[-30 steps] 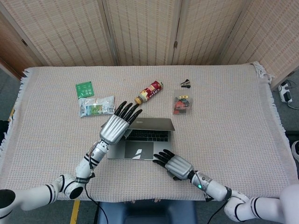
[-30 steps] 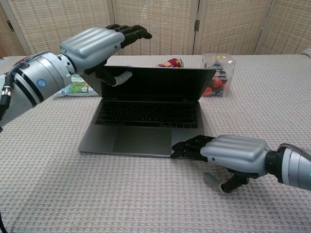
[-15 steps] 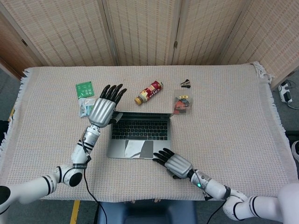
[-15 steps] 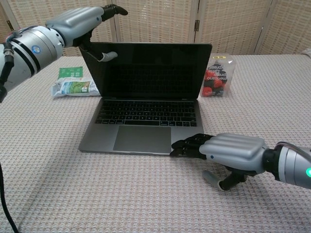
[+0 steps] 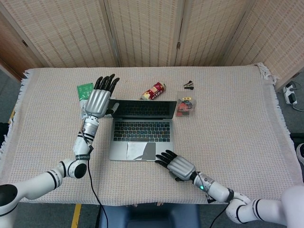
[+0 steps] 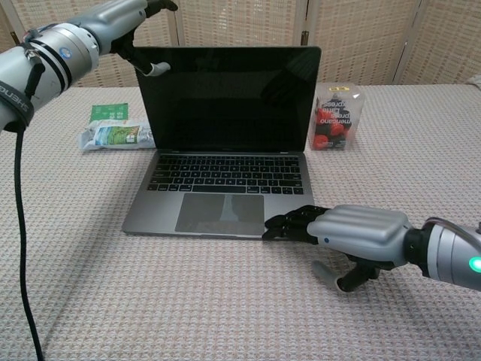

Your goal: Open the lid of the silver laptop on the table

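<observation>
Bracing the base seems to be the right hand's (image 6: 353, 235) job: its dark fingertips (image 6: 289, 225) press down on the front right corner of the silver laptop (image 5: 140, 128), fingers extended, grasping nothing, so the machine cannot slide or tip while the lid swings. The left hand (image 5: 98, 98) sits at the lid's top left corner, thumb (image 6: 152, 68) against the screen edge and fingers stretched out over the back; whether it pinches the edge or only pushes it I cannot tell. The laptop lies between the two hands, its lid upright past vertical, so the task looks essentially done. Beyond the left hand lie a green packet (image 5: 86, 90) and a snack pouch (image 6: 116, 136).
</observation>
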Tool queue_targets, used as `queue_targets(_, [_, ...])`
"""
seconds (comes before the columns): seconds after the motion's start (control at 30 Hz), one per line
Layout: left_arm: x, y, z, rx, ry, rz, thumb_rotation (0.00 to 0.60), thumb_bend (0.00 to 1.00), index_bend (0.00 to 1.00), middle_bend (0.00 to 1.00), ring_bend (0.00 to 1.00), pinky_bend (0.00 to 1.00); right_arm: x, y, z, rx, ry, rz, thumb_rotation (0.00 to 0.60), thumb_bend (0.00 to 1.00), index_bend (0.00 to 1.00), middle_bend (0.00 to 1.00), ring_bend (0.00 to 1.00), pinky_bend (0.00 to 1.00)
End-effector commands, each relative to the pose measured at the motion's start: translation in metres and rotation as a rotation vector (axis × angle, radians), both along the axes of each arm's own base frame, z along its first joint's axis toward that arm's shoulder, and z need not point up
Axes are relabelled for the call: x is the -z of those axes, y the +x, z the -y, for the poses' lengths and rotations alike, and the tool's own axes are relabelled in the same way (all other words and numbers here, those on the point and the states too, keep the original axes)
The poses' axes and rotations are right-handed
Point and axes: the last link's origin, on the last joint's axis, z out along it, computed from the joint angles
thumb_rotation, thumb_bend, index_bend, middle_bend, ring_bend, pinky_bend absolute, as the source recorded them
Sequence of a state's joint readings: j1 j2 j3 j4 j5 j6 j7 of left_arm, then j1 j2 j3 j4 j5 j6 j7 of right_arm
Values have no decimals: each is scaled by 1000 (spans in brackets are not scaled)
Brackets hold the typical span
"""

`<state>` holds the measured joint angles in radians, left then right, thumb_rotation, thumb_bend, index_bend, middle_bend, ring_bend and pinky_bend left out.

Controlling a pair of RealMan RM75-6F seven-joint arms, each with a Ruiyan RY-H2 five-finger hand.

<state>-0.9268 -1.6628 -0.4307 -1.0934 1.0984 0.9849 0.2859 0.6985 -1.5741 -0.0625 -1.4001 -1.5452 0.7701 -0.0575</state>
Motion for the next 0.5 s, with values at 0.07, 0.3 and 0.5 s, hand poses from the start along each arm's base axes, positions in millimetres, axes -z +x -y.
queue_targets(0.07, [0, -1, -7, -24, 2, 14, 600, 390, 0, 3, 0, 0, 1, 0, 0, 0, 2, 0, 600, 738, 0, 0, 46, 0])
queue_targets(0.3, [-3, -3, -19, -68, 35, 26, 600, 389, 0, 2, 0, 0, 3, 0, 2, 1, 4, -4, 600, 740, 0, 0, 48, 0])
queue_targets(0.5, [-4, -11, -26, -121, 37, 36, 600, 390, 0, 2, 0, 0, 2, -1, 2, 4, 2, -7, 600, 740, 0, 0, 46, 0])
